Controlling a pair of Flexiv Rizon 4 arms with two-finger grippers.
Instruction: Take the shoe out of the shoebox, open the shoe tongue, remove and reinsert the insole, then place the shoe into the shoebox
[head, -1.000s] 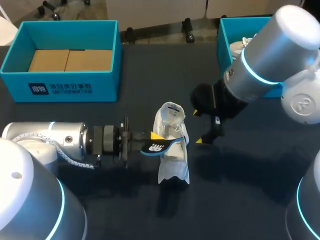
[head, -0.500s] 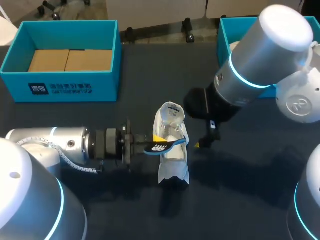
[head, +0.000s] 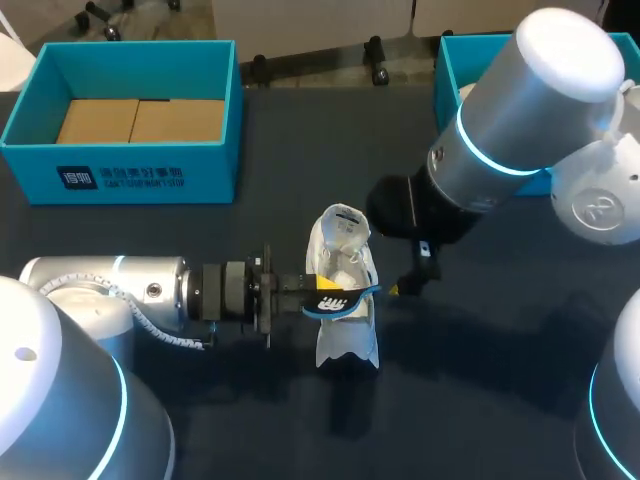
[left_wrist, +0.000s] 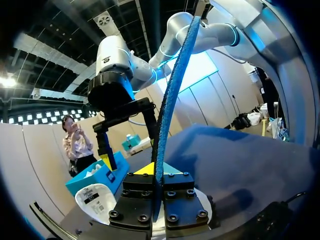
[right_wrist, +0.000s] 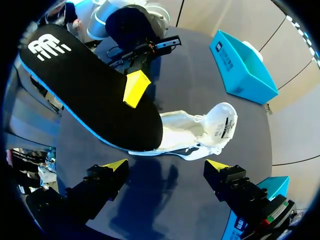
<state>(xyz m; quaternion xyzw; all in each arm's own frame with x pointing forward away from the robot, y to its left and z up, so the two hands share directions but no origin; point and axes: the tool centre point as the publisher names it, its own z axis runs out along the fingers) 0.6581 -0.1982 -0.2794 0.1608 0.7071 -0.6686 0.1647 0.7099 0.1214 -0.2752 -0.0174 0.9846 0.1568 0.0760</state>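
A white shoe (head: 345, 300) stands on the dark table near the middle, its opening facing up. My left gripper (head: 318, 291) is shut on a black insole with a blue rim (head: 340, 297), holding it sideways over the shoe's opening. In the left wrist view the insole (left_wrist: 170, 100) shows edge-on, rising out of the shut gripper (left_wrist: 154, 172). My right gripper (head: 405, 282) hangs open just right of the shoe. In its own view the right gripper (right_wrist: 166, 165) stands over the shoe (right_wrist: 200, 129), with the insole (right_wrist: 90, 95) beside it. An open teal shoebox (head: 130, 165) sits at the back left.
A second teal box (head: 452, 70) with something white inside stands at the back right, partly behind my right arm. Dark table surface lies in front of the shoe and between the two boxes.
My left gripper has carried the insole to the right and a little lower, closer over the shoe. My right arm swung left toward the shoe, then held still.
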